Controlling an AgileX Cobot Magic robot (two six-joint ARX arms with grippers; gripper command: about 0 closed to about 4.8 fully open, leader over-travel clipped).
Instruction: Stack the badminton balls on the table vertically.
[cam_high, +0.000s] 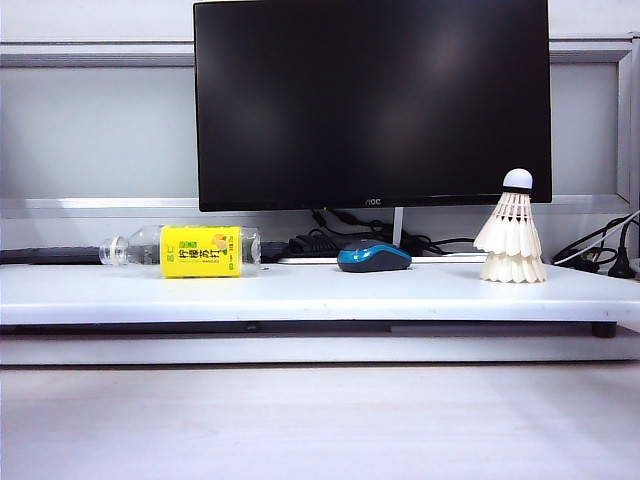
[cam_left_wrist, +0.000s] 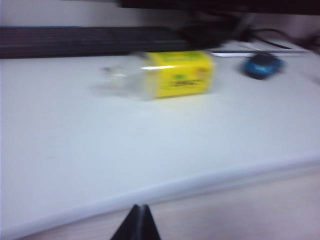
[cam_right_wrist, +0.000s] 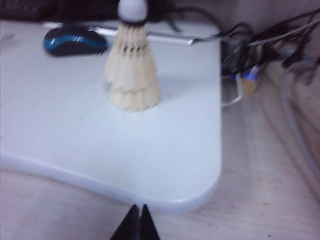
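Standing nested and upright near the right end of the white tabletop (cam_high: 300, 295), the two badminton balls (cam_high: 510, 240) form a single column, skirts down and the rounded cork tip (cam_high: 517, 180) uppermost; judged from this arrangement, the stacking appears complete.

Nearest the wrist cameras, the left gripper (cam_left_wrist: 136, 223) and the right gripper (cam_right_wrist: 136, 222) each show only dark fingertips pressed together, clenched on nothing. Both hang off the front of the tabletop, above the pale wood-grain surface (cam_high: 320, 420), well apart from the stack. Neither arm shows in the exterior view.

Mid-field, the stack (cam_right_wrist: 132, 75) rests on the feather rim of the lower skirt, near the rounded right corner of the tabletop. Such objects are likely very light and top-heavy once stacked, so a slight brush could topple them. The feathers look thin and fragile; the firm cork tip, or a gentle pinch low on the skirt near the cork, would be the safer place to take hold.

Farther back lie a blue-black mouse (cam_high: 374, 256) and, to the left, a clear bottle with a yellow label (cam_high: 185, 250) on its side. Behind these stand a dark monitor (cam_high: 372, 100) and a tangle of cables (cam_high: 600, 255).
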